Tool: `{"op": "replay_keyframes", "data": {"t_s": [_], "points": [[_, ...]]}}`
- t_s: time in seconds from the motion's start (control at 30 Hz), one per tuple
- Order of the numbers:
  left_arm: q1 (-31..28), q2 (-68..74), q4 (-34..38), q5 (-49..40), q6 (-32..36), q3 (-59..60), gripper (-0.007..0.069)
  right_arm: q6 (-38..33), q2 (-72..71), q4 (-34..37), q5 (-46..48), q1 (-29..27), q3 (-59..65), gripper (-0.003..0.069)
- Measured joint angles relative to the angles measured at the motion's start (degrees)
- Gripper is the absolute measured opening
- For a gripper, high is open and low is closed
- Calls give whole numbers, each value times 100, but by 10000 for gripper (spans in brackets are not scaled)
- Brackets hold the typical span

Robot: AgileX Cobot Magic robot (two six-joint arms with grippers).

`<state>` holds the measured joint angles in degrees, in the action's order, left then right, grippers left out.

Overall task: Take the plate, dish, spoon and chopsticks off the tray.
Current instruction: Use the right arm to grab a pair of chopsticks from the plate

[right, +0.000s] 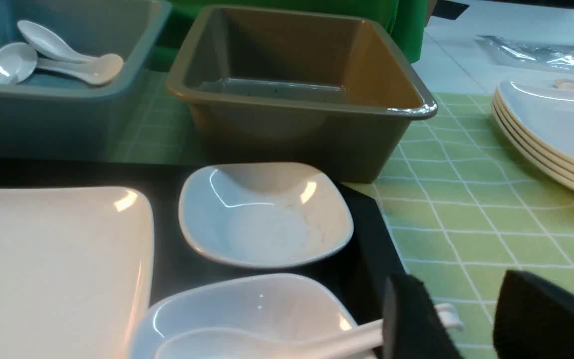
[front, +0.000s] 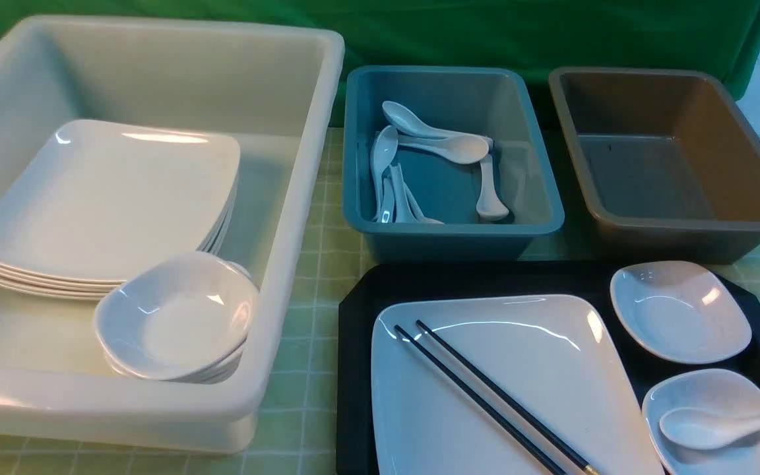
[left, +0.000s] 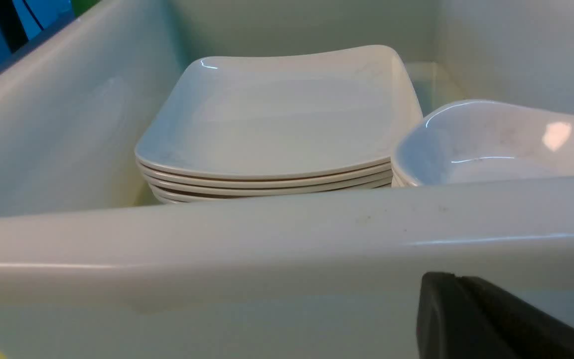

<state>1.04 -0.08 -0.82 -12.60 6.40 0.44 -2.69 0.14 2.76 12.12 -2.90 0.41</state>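
Arm: Green checked cloth point(front: 327, 218) covers the table. White tub point(front: 301, 198) on my left holds a plate stack point(front: 109, 198) and, nearer me, a dish stack point(front: 175, 316). Blue bin point(front: 452, 231) in the centre holds loose spoons point(front: 433, 148). Brown bin point(front: 683, 224) stands to its right.

Notes: And the tray?

Arm: Tray point(front: 353, 316) is nearest me, right of the tub. Plate point(front: 518, 356) fills its left part, with the chopsticks point(front: 505, 395) side by side aslant on it. Far dish point(front: 680, 310) sits by the far right corner. Near dish point(front: 716, 396) is in front of it, with the spoon point(front: 716, 425) bowl inside and the handle out over the rim to my right.

Notes: Jaws?

Arm: My right gripper point(right: 459, 294) is raised near the tray's right edge, jaws apart, nothing pinched. The spoon handle passes behind one finger point(right: 406, 319) and its tip shows in the gap. My left gripper point(left: 461, 299) is just outside the tub's near wall. Only a black sliver shows, but its jaws are closed and empty.

Notes: Room?

Arm: A cloth strip lies between tub and tray. Open cloth lies right of the tray, up to a side stack point(right: 556, 129) of plates. Both bins stand close behind the tray's far rim.
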Motion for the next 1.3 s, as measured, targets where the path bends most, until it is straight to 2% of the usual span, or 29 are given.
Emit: {"op": "replay_keyframes", "data": {"t_s": [0.67, 0.73, 0.9, 1.0, 1.13, 1.2, 1.3], "points": [[0, 0, 82, 156, 29, 0, -3, 0, 0, 0, 0, 0, 0, 246], [0, 0, 531, 470, -65, 0, -3, 0, 0, 0, 0, 0, 0, 246], [0, 0, 2312, 1456, -848, 0, -3, 0, 0, 0, 0, 0, 0, 246], [0, 0, 2693, 1779, -1036, 0, -3, 0, 0, 0, 0, 0, 0, 246], [0, 0, 2805, 2521, -1416, 0, -3, 46, 0, 44, -75, 0, 0, 246], [0, 0, 2766, 3460, -2046, 0, -3, 673, 0, 446, -544, 6, 0, 246], [0, 2, 2439, 4390, -2713, -203, -3, 2240, 0, 981, -1379, 38, 0, 246]]}}
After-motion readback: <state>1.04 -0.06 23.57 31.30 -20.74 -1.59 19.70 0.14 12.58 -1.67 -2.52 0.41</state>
